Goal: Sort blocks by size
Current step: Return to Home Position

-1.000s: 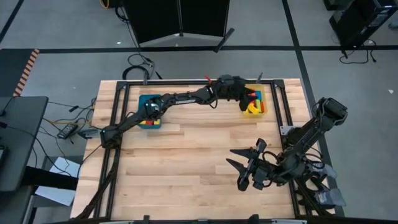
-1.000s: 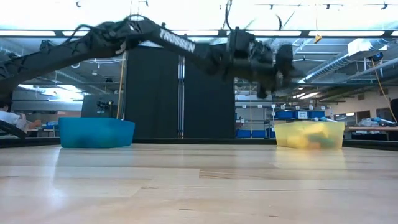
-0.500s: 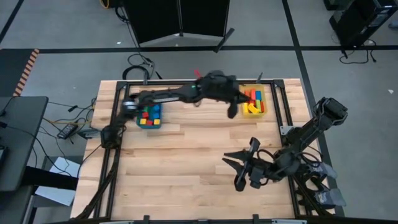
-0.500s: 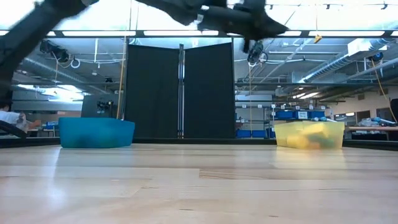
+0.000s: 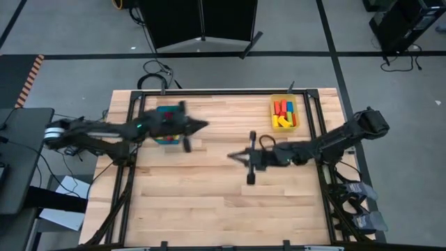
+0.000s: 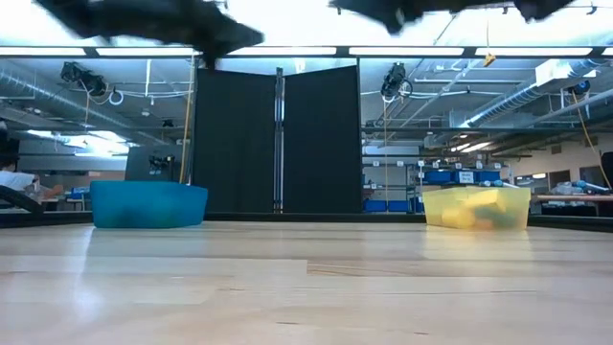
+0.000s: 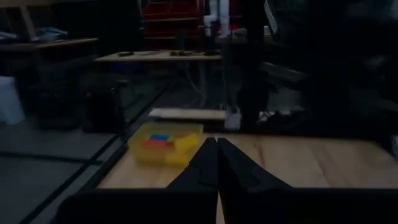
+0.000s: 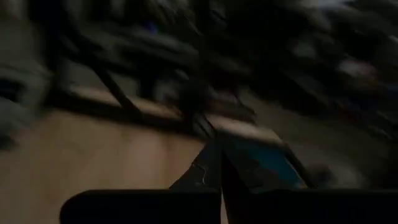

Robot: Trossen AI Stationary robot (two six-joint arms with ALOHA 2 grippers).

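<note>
Red, yellow, green and blue blocks lie in the yellow bin at the table's far right. A few more blocks show in the blue bin at the far left, mostly hidden under my left arm. My left gripper is shut and holds nothing. It hangs above the table just right of the blue bin and points toward the yellow bin. My right gripper is also shut on nothing. It hangs over the table's middle and points left toward the blue bin.
The two bins stand apart along the far edge, the blue bin on the left and the yellow bin on the right, with bare wood between and in front of them. Black rails run along the table's sides. A person sits far off in the room.
My left arm has swung fast from over the yellow bin toward the table's left, and its gripper now hangs beside the blue bin. My right gripper has moved from the near right toward the table's middle, has turned to point left, and has shut.
</note>
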